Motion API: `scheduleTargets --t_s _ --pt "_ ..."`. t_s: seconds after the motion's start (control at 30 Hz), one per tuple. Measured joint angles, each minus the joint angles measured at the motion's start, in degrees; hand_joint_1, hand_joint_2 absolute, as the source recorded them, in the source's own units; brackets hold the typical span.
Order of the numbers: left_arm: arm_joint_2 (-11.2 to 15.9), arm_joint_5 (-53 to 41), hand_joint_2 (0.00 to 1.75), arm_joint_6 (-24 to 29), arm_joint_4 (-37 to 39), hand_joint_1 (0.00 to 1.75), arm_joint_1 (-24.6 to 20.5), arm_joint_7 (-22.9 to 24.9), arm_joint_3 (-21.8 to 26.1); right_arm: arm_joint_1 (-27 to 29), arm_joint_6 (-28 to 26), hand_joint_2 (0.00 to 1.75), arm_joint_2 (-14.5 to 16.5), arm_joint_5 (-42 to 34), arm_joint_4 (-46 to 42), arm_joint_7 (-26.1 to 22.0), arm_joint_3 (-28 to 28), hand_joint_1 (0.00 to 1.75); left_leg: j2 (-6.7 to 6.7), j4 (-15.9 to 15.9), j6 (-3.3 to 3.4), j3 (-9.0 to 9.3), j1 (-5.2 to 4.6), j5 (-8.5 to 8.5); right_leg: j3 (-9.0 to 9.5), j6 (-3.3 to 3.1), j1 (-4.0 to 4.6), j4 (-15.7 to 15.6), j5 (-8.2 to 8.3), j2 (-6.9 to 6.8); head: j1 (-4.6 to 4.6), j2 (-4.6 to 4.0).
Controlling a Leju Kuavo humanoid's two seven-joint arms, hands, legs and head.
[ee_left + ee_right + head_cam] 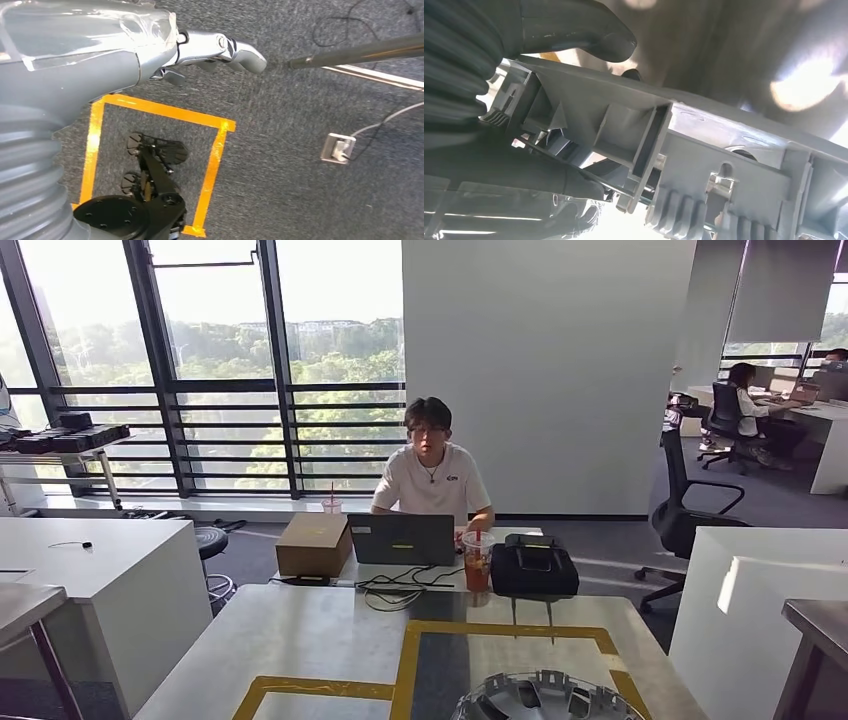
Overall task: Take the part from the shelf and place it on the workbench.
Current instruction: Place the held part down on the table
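Observation:
The part (545, 698) is a silver wheel cover with spokes, showing at the near edge of the workbench (330, 640), over a rectangle of yellow tape (500, 632). In the right wrist view my right hand (474, 100) grips the part's grey ribbed underside (704, 150), with the thumb (574, 30) on one face and dark fingers (524, 175) on the other. My left hand (215, 50) hangs over grey carpet, its fingers apart and holding nothing.
Behind the workbench a person (430, 475) sits at a laptop (402, 538), with a cardboard box (313, 544), a drink cup (477, 560) and a black bag (533, 568). White counters (100, 560) flank both sides. An orange tape square (155, 150) and a socket (338, 148) mark the floor.

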Motion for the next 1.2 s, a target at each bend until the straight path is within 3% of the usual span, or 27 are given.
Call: scheduleTargets --t_s 0.07,0.1,0.17,0.2,0.23,0.27,0.3,0.37,0.43,0.57,0.6,0.67,0.73,0.77,0.83,0.9,0.97,1.03,1.1,1.2 --pt "0.02 0.22 1.75 0.28 -0.01 0.0 0.02 0.06 0.16 -1.49 -1.12 1.75 0.32 -0.22 1.88 -1.74 1.59 1.75 -0.01 1.57 -0.56 -0.7 0.25 -1.15 -0.02 -0.7 -0.23 -0.07 0.19 0.03 -0.08 0.0" --pt "0.02 0.45 1.75 0.46 -0.02 0.0 0.02 0.12 0.22 -2.47 -1.72 1.75 0.62 -0.37 3.11 -2.6 2.46 1.75 -0.01 3.93 -0.87 -1.77 0.35 -2.6 -0.03 -0.98 -0.39 -0.11 0.26 0.06 -0.13 0.0" --pt "0.02 1.22 1.75 0.92 -0.02 0.0 0.04 0.43 0.24 -4.41 -2.79 1.75 1.54 -0.63 5.97 -3.85 4.24 1.75 -0.03 11.59 -1.35 -5.32 0.52 -6.44 -0.12 -1.32 -0.29 -0.1 0.3 0.15 -0.25 0.0" --pt "0.02 1.8 1.75 1.22 -0.04 0.0 0.08 0.66 0.2 -5.32 -3.19 1.75 2.13 -0.74 7.5 -4.2 5.16 1.75 -0.03 15.15 -1.47 -7.03 0.61 -7.75 -0.17 -1.38 -0.22 -0.1 0.31 0.22 -0.27 0.0" --pt "0.02 2.5 1.75 1.65 -0.09 0.0 0.21 0.92 0.13 -6.2 -3.57 1.75 2.77 -0.84 9.05 -4.36 6.07 1.75 -0.02 16.99 -1.49 -7.97 0.67 -8.05 -0.17 -1.42 -0.14 -0.09 0.33 0.31 -0.3 0.0" --pt "0.02 3.3 1.75 2.16 -0.22 0.0 0.44 1.15 -0.05 -7.11 -3.91 1.75 3.47 -0.96 10.57 -4.38 6.91 1.75 -0.02 16.54 -1.42 -7.8 0.69 -7.24 -0.14 -1.45 -0.06 -0.09 0.34 0.44 -0.32 0.0" --pt "0.02 4.05 1.75 2.72 -0.44 0.0 0.75 1.39 -0.31 -8.05 -4.21 1.75 4.18 -1.04 11.99 -4.28 7.63 1.75 -0.02 13.68 -1.23 -6.4 0.68 -5.49 -0.07 -1.44 0.01 -0.09 0.35 0.58 -0.34 0.0" --pt "0.04 5.32 1.75 3.66 -1.16 0.0 1.47 1.79 -1.09 -10.01 -4.65 1.75 5.64 -1.15 14.69 -3.76 8.79 1.75 0.01 5.21 -0.58 -2.04 0.5 -1.93 0.07 -1.37 0.23 -0.1 0.38 0.83 -0.39 0.0" --pt "0.06 6.17 1.75 4.1 -1.87 0.0 2.05 2.07 -1.93 -11.97 -4.96 1.75 6.93 -1.18 17.62 -3.12 9.68 1.75 0.03 0.61 -0.04 0.18 0.15 -0.7 0.04 -1.01 0.41 -0.14 0.48 0.91 -0.38 0.0" --pt "0.01 7.47 1.75 4.88 -3.04 0.0 3.41 2.47 -3.22 -15.06 -6.66 1.75 8.49 -0.37 23.04 -2.67 10.84 1.75 -0.02 -0.7 1.03 0.66 0.04 0.18 -0.56 0.07 0.4 0.45 0.16 0.71 -0.35 0.0" --pt "-0.02 7.87 1.75 5.3 -3.38 0.0 3.75 2.77 -3.61 -15.76 -7.31 1.75 8.63 0.13 24.24 -2.62 11.12 1.75 -0.02 -1.15 1.35 0.85 0.15 0.57 -1.53 0.02 0.43 2.36 -0.85 0.61 -0.3 0.0" --pt "-0.06 8.57 1.75 6.14 -4.01 0.0 4.45 3.51 -4.55 -16.8 -8.13 1.75 8.93 1.33 26.4 -2.22 11.74 1.75 -0.06 -1.47 1.72 0.76 0.19 0.94 -5.1 -0.32 0.43 9.73 -4.2 0.5 -0.14 0.0" --pt "-0.07 8.71 1.75 6.49 -4.54 0.0 5.03 3.93 -5.36 -17.28 -8.19 1.75 9.36 2.35 28.01 -1.47 12.28 1.75 -0.12 -1.41 1.76 0.6 0.1 0.97 -8.21 -0.13 0.38 16.21 -6.32 0.49 -0.05 0.0" --pt "-0.07 8.48 1.75 6.38 -4.75 0.0 5.16 4.0 -5.58 -17.55 -8.05 1.75 9.6 2.71 28.66 -1.08 12.48 1.75 -0.15 -1.36 1.75 0.58 0.09 0.96 -8.34 0.24 0.32 16.49 -6.05 0.47 -0.01 0.0" --pt "-0.06 7.25 1.75 5.34 -4.95 0.0 5.09 3.77 -5.67 -18.58 -7.17 1.75 10.08 3.27 29.75 -0.39 12.76 1.75 -0.2 -1.02 1.5 0.56 0.09 0.8 -5.23 1.2 0.14 10.18 -3.21 0.3 0.08 0.0" --pt "-0.03 5.56 1.75 3.44 -4.98 0.0 4.68 3.16 -5.37 -20.2 -5.57 0.87 10.51 3.57 30.85 0.18 12.89 0.87 -0.28 -0.25 0.94 0.26 -0.14 0.37 -1.52 1.25 0.14 2.64 -0.69 0.06 0.12 0.0" --pt "-0.01 4.17 1.75 1.59 -4.98 0.0 4.25 2.56 -4.67 -21.54 -3.72 0.0 10.78 3.57 32.14 0.71 12.82 0.0 -0.38 0.23 0.35 -0.11 -0.29 0.15 -0.4 0.28 0.44 0.29 -0.05 -0.01 0.06 0.0" --pt "0.02 2.82 1.75 0.22 -4.97 0.0 4.04 2.19 -3.83 -22.16 -1.96 0.0 10.82 3.41 33.42 1.02 12.62 0.0 -0.39 0.43 -0.17 -0.42 -0.07 0.05 -0.43 -0.61 0.46 0.21 0.22 0.02 0.01 0.0" --pt "0.05 1.13 1.75 -0.76 -4.95 0.0 3.74 1.78 -2.91 -22.3 -0.75 0.0 10.7 3.09 34.52 1.08 12.28 0.0 -0.31 2.69 -0.79 -1.55 0.17 -1.5 -0.41 -1.2 0.15 0.08 0.42 0.02 -0.1 0.0" --pt "0.05 -1.19 1.75 -2.29 -4.7 0.0 2.87 0.69 -1.32 -21.96 -0.27 0.0 10.12 2.57 36.01 1.08 11.68 0.0 -0.17 13.26 -1.56 -6.55 0.62 -6.53 -0.51 -1.58 0.15 0.08 0.48 0.04 -0.3 0.0"
